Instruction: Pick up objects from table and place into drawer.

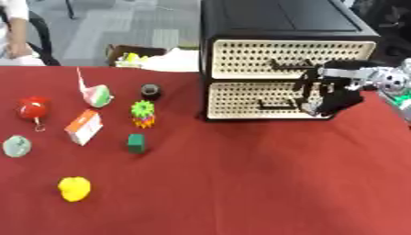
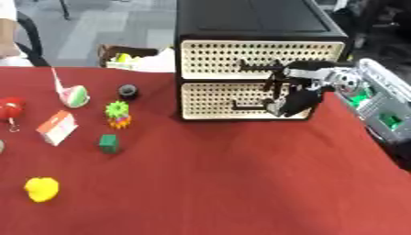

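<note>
No writing or brand mark can be read on anything here; the orange and white carton [image 1: 83, 127] has printed faces, but the print is too blurred to make out.

The right hand [image 1: 323, 94] reaches in from the right edge and sits against the front of the black two-drawer cabinet [image 1: 281, 27]. Its dark fingers [image 2: 287, 102] hang down in front of the lower drawer [image 1: 257, 99], just right of that drawer's black handle [image 1: 274, 106], while the upper drawer [image 1: 289, 58] is beside the wrist. Whether the fingers are curled round anything or merely lie against the perforated panel cannot be told. Both drawers look closed.

The things to be picked up lie well apart from the hand, on the left half of the red table [image 1: 265, 183]: a red ball-shaped object [image 1: 33, 108], a pink and green wedge [image 1: 97, 95], a small black cylinder [image 1: 150, 91], a green and orange gear-shaped toy [image 1: 143, 113], a green block [image 1: 136, 143], a pale green round object [image 1: 16, 146], a yellow lump [image 1: 74, 188] and the carton.
</note>
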Available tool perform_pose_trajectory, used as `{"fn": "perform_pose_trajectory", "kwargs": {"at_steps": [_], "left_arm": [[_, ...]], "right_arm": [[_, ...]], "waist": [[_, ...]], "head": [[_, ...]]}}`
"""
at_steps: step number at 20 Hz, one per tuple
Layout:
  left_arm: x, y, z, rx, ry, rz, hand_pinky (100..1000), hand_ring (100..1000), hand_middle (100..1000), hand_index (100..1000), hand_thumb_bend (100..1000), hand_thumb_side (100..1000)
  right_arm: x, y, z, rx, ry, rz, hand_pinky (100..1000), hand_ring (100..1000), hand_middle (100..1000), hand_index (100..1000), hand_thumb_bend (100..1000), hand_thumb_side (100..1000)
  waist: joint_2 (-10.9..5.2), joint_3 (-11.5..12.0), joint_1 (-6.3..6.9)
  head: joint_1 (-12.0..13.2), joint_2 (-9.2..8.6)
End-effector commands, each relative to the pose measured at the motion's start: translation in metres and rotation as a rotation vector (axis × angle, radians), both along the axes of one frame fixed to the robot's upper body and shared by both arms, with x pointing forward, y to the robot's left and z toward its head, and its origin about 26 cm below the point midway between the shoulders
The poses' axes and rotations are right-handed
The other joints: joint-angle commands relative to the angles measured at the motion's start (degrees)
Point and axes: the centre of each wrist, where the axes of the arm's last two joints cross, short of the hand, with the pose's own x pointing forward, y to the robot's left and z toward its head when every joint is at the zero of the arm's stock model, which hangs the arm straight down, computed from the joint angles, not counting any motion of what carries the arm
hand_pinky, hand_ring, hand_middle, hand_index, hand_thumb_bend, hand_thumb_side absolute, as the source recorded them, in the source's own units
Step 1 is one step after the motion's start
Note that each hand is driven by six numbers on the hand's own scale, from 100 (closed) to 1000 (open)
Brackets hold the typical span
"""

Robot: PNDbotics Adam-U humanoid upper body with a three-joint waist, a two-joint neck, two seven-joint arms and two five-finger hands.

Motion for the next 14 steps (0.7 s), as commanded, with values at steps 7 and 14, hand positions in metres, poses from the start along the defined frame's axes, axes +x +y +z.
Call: {"fn": "perform_pose_trajectory", "kwargs": {"at_steps": [7, 14], "left_arm": [[-0.002, 0.0, 0.008, 0.002, -0.03, -0.006, 396, 558, 585, 769, 100, 867], [-0.003, 0.002, 0.006, 0.001, -0.026, 0.002, 398, 559, 585, 769, 100, 865]], "right_arm": [[0.004, -0.013, 0.001, -0.041, 0.001, -0.033, 229, 445, 653, 834, 100, 446], [-0.024, -0.015, -0.005, -0.09, 0.03, 0.028, 228, 443, 649, 827, 100, 458]], "waist": [[-1.12, 0.07, 0.05], [-1.83, -0.6, 0.33]], "head": [[0.09, -0.62], [0.65, 0.25]]}}
